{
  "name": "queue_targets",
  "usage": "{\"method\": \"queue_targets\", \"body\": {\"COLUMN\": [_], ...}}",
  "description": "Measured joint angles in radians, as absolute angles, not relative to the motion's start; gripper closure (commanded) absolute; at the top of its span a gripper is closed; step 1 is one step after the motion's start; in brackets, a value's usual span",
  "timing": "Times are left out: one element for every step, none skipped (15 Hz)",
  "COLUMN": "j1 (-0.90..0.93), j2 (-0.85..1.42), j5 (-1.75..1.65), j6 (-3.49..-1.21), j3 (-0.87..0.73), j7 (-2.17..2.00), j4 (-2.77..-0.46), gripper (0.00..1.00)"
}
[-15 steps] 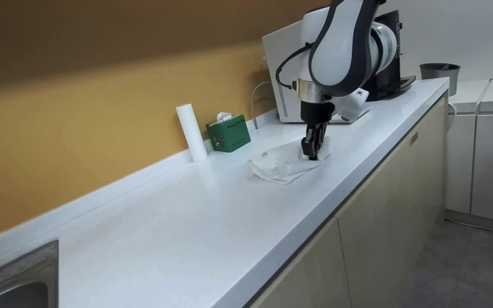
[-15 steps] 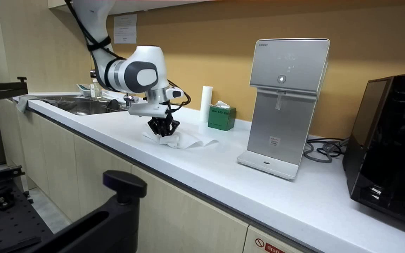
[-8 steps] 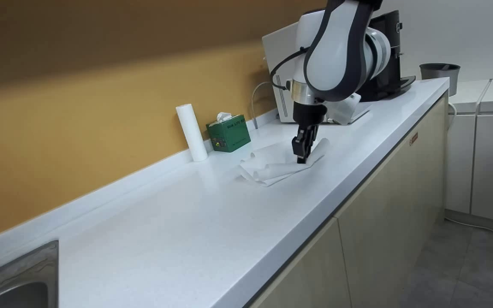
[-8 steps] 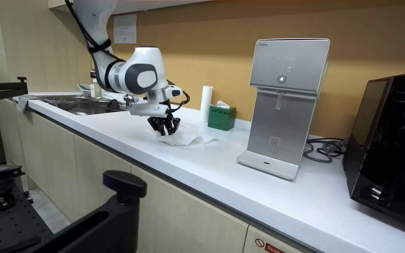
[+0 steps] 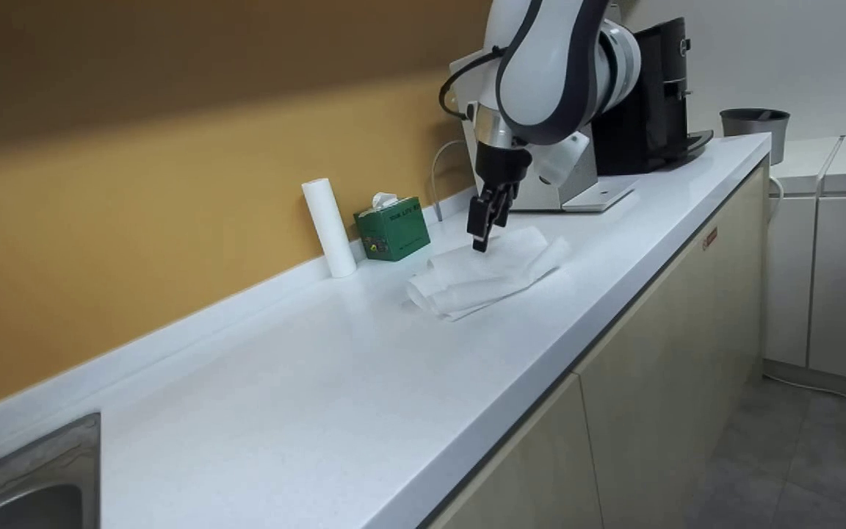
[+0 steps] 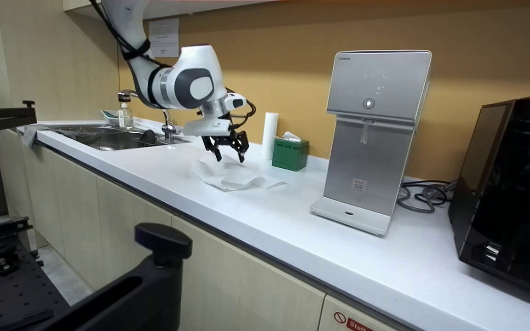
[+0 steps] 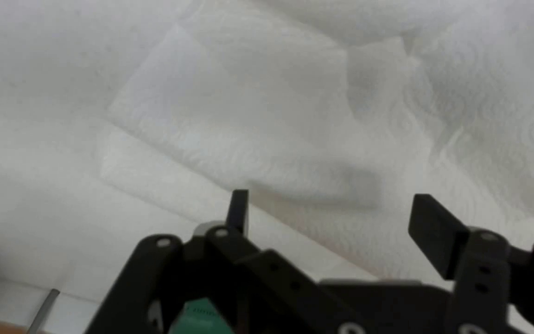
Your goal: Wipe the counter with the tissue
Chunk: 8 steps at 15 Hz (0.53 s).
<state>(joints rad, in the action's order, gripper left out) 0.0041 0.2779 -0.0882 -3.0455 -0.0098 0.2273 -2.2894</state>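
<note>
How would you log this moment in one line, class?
end effector: open, above tissue; tissue: rumpled, on counter, ungripped; green box: beside upright white cylinder

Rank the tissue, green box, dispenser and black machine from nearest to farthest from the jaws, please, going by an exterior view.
1. Tissue: just below the open jaws.
2. Green box: right, toward the back.
3. Dispenser: farther right.
4. Black machine: at the picture's right edge.
</note>
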Motion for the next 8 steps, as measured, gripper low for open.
{"method": "queue_targets", "body": {"j1": [0.004, 0.004, 0.004, 0.000, -0.008, -0.018, -0.030, -0.040], "j2": [0.268, 0.257, 0.246, 0.235, 0.224, 0.213, 0.202, 0.194], "j5": [-0.097, -0.100, -0.100, -0.093, -0.064, -0.020, 0.026, 0.070], "j6": [-3.042, -3.031, -3.011, -2.977, -2.924, -2.864, -2.803, -2.747], "j3": [-0.013, -0.016, -0.017, -0.010, 0.008, 0.032, 0.057, 0.080], "j7": [0.226, 0.225, 0.225, 0.225, 0.238, 0.265, 0.295, 0.326], "j4": [-2.282, -2.276, -2.272, -2.269, -2.268, -2.267, -2.267, -2.266], "gripper": [0.00, 0.00, 0.00, 0.00, 0.00, 0.00, 0.00, 0.00]}}
